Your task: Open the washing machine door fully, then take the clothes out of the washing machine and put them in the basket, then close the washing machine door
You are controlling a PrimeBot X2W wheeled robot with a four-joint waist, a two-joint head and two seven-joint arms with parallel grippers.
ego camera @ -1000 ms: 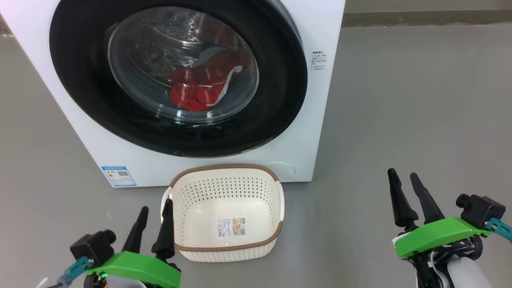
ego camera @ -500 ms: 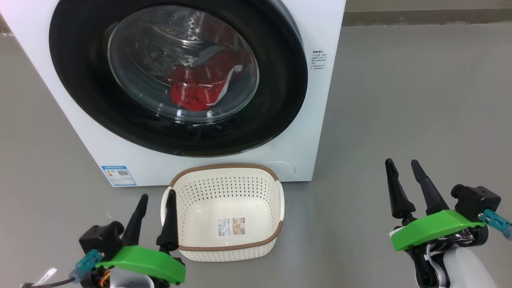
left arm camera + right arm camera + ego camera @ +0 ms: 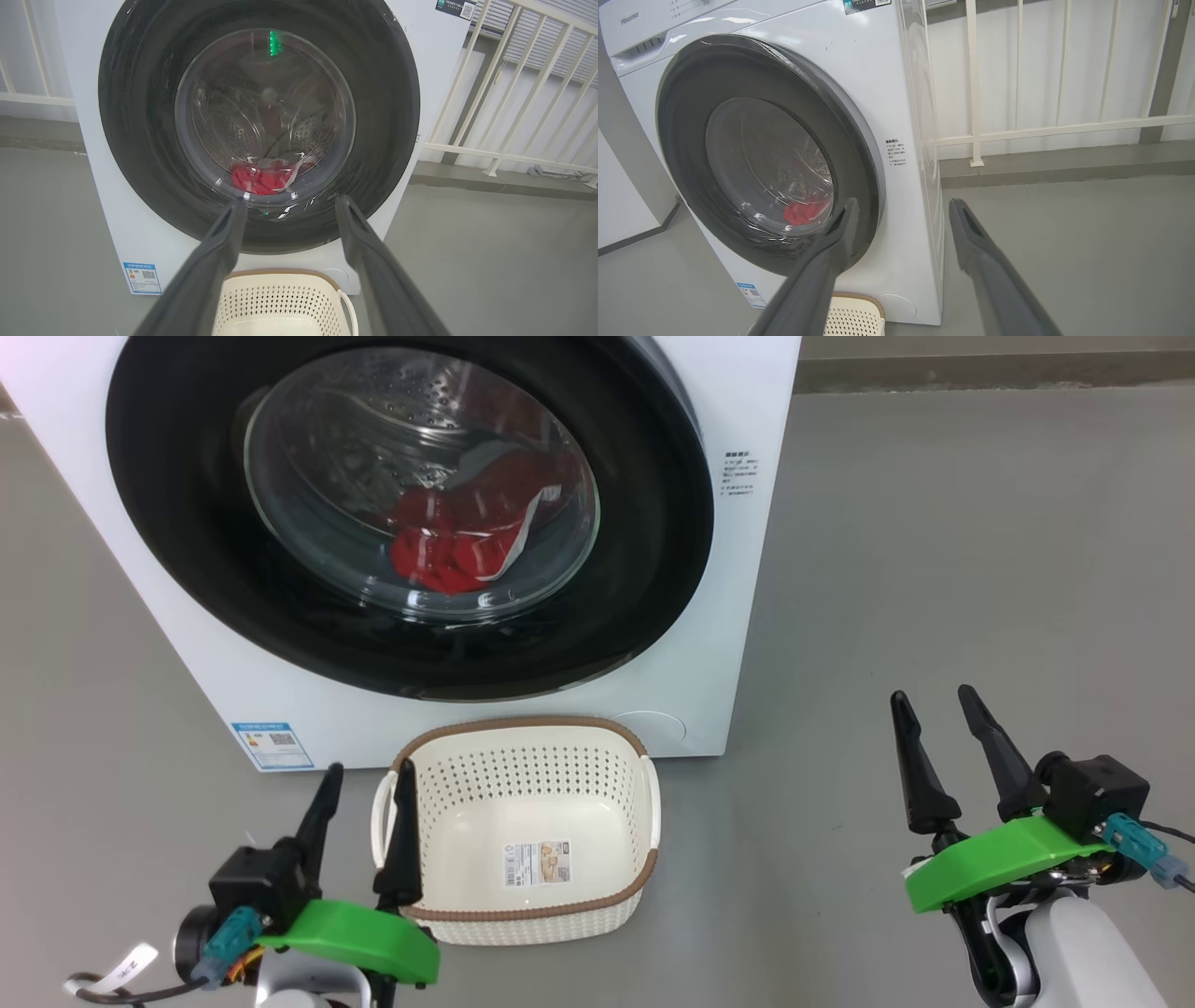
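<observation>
Washing machine door (image 3: 635, 551) shut flat against the washing machine (image 3: 719, 663). Red clothes (image 3: 448, 546) heaped low in the drum, behind the glass. Basket (image 3: 532, 926) on the floor (image 3: 934, 523) just in front of the machine. Left end effector (image 3: 370, 770) fingers apart by the basket's left handle, contact unclear. Right end effector (image 3: 932, 695) fingers apart, well off to the right, gripping nothing.

"Hisense" stands on the washing machine (image 3: 873, 79), upper left of its front.
</observation>
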